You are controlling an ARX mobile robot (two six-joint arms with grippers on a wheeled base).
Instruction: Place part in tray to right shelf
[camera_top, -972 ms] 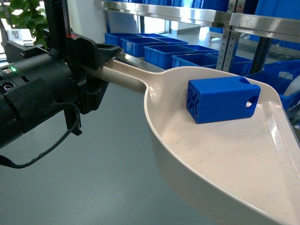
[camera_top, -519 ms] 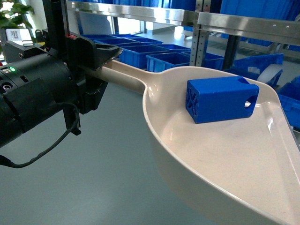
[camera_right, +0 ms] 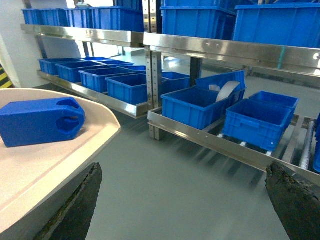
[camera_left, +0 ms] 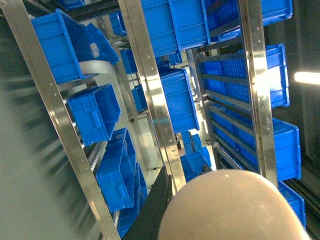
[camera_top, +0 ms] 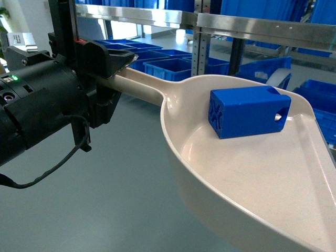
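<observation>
The blue part lies on its side in the bowl of the cream tray, toward its far rim. My left gripper is shut on the tray's long handle and holds it above the floor. In the left wrist view the tray's rounded back fills the bottom, beside one black finger. The right wrist view shows the part on the tray at left. My right gripper stands open over bare floor, nothing between its fingers. The right shelf's steel front rail lies ahead of it.
Steel racks hold large blue crates on low and upper levels; one crate holds a white roll. An upright post joins two rack bays. Grey floor lies between me and the racks.
In the head view the racks and crates have slid leftward behind the tray, while the tray, the part and my left gripper keep the same place in the frame.
</observation>
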